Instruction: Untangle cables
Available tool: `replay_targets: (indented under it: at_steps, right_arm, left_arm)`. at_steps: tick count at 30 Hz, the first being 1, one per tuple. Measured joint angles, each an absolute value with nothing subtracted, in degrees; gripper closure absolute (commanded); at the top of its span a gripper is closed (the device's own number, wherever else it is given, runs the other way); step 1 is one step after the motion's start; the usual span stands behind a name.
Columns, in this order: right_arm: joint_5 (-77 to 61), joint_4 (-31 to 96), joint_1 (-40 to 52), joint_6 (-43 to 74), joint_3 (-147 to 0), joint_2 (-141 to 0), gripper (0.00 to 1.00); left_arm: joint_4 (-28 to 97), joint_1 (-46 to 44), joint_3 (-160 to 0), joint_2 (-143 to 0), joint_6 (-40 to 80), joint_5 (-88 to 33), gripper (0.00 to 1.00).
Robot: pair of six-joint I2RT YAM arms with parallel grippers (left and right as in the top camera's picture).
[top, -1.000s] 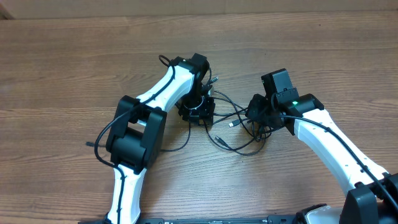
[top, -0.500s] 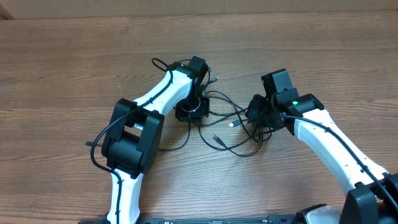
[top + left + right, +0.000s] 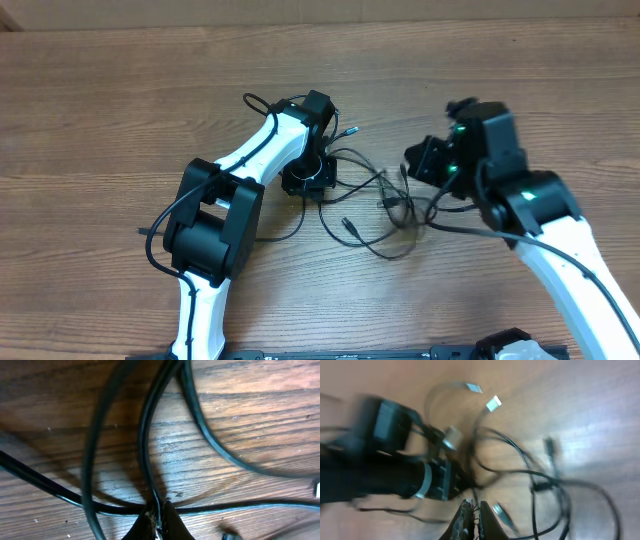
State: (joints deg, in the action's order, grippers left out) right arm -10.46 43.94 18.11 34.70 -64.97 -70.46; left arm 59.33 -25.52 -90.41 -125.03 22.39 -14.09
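Observation:
A tangle of thin black cables lies on the wooden table between my two arms, with a plug end at its front. My left gripper sits low at the tangle's left side. In the left wrist view the gripper is shut on one thin cable that runs up from its tips. My right gripper is raised at the tangle's right side. In the blurred right wrist view the gripper is shut on a thin cable strand, with more cables trailing to the right.
The left arm's own thick wire loops out beside its elbow, and another loop shows near its wrist. Two silvery plug tips lie beyond the tangle. The left arm's black wrist fills the left of the right wrist view.
My left gripper has shut on a cable and shifted slightly left. The right arm has lifted up, drawing the cables that way.

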Motion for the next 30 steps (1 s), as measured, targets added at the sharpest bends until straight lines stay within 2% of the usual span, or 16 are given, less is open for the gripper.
replay_targets:
  at_steps: [15, 25, 26, 29, 30]
  right_arm:
    - [-10.1, 40.3, 9.8, 32.9, -65.8, -59.9, 0.96]
    - [-9.6, 45.3, 4.7, 29.4, -65.8, -61.1, 0.96]
    - [-9.8, 46.5, 4.5, 29.3, -65.9, -61.9, 0.93]
    - [-11.5, 49.7, 4.3, 28.4, -65.9, -64.4, 0.63]
    - [-13.1, 51.7, 4.2, 27.4, -65.9, -66.3, 0.57]
  left_arm:
    - [59.1, -25.5, -90.4, -125.0, 22.4, -14.0, 0.94]
    - [58.8, -25.5, -90.3, -125.0, 22.4, -13.8, 0.93]
    - [58.7, -25.5, -90.3, -125.0, 22.4, -13.6, 0.94]
    - [58.9, -25.5, -90.2, -125.0, 22.4, -13.2, 0.92]
    - [59.0, -25.5, -90.2, -125.0, 22.4, -13.0, 0.91]
